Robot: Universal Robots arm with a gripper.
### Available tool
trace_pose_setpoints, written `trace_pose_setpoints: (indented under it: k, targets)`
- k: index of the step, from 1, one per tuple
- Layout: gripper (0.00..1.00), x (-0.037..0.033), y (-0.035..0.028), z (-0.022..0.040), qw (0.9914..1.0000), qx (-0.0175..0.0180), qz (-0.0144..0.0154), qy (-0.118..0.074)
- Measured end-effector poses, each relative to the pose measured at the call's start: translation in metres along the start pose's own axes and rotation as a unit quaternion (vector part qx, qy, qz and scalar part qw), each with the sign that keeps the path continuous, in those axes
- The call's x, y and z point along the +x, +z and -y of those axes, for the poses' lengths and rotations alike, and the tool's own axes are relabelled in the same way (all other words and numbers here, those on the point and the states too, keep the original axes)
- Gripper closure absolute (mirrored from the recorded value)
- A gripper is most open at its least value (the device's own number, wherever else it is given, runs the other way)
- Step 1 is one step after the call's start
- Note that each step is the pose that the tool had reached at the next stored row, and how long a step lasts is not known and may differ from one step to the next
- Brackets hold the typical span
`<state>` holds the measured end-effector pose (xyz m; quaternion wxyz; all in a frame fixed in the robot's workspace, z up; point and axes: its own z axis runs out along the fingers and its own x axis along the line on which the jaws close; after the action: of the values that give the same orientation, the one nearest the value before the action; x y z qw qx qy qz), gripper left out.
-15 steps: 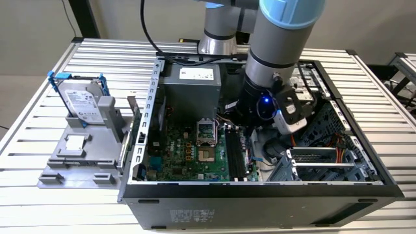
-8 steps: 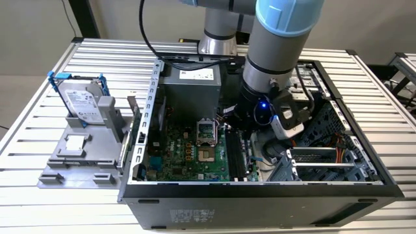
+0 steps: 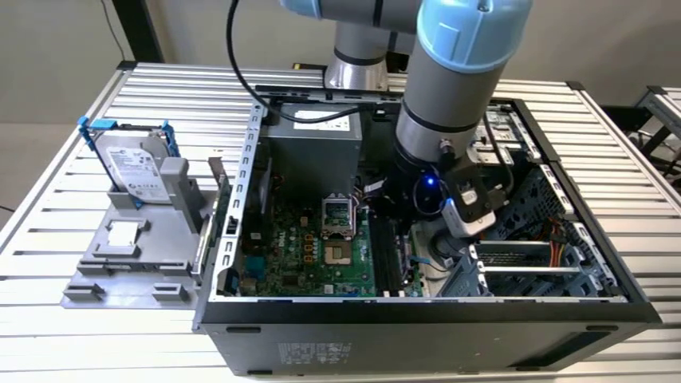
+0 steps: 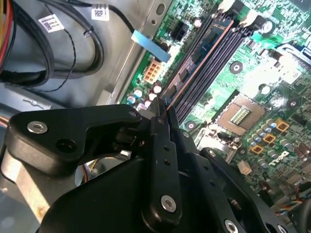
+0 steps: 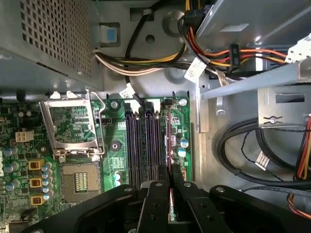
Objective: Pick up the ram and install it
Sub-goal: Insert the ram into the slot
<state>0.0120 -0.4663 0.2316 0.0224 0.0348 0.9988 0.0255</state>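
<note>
My gripper [image 4: 163, 110] is down inside the open computer case [image 3: 426, 307], shut on one end of the ram [image 4: 204, 47]. The ram is a thin dark board with a copper-coloured edge and small black chips. It stands on edge in line with the outermost of the long black motherboard slots [image 5: 141, 145], the one nearest the case's metal wall. In the first wrist view the ram [image 5: 168, 138] shows edge-on, running away from the gripper [image 5: 170, 171]. Whether it is fully seated in the slot I cannot tell.
The CPU socket [image 5: 73, 126] and grey power supply [image 5: 43, 39] lie beside the slots. Bundled cables [image 5: 214, 58] and a metal drive cage [image 3: 532, 263] crowd the other side. Outside the case, a silver hard drive [image 3: 139, 163] in a blue-handled frame stands on a grey holder.
</note>
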Motion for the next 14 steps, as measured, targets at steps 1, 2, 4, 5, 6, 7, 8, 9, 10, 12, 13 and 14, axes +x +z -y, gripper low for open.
trace_pose_setpoints:
  k: [1, 2, 4, 5, 6, 7, 8, 9, 10, 12, 13, 14]
  targets:
    - [1.00, 0.0002, 0.0004, 0.0007, 1.00000, -0.0001, 0.0000, 0.001]
    - [1.00, 0.0003, 0.0010, 0.0010, 1.00000, -0.0002, 0.0000, 0.001]
    - [1.00, 0.0004, 0.0030, 0.0012, 1.00000, -0.0002, 0.0002, 0.003]
    - [1.00, 0.0005, 0.0041, 0.0013, 0.99999, -0.0003, 0.0002, 0.003]
    - [1.00, 0.0005, 0.0042, 0.0013, 0.99999, -0.0003, 0.0002, 0.003]
    - [1.00, 0.0005, 0.0042, 0.0013, 0.99999, -0.0003, 0.0002, 0.003]
    - [1.00, 0.0006, 0.0042, 0.0014, 0.99999, -0.0002, 0.0002, 0.003]
    - [1.00, 0.0006, 0.0042, 0.0014, 0.99999, -0.0002, 0.0002, 0.003]
    - [1.00, 0.0006, 0.0045, 0.0014, 0.99999, -0.0003, 0.0002, 0.003]
    - [1.00, 0.0006, 0.0057, 0.0014, 0.99999, -0.0005, 0.0003, 0.003]
    - [1.00, 0.0006, 0.0061, 0.0015, 0.99999, -0.0003, 0.0002, 0.003]
    - [1.00, 0.0007, 0.0063, 0.0016, 0.99999, -0.0003, 0.0002, 0.003]
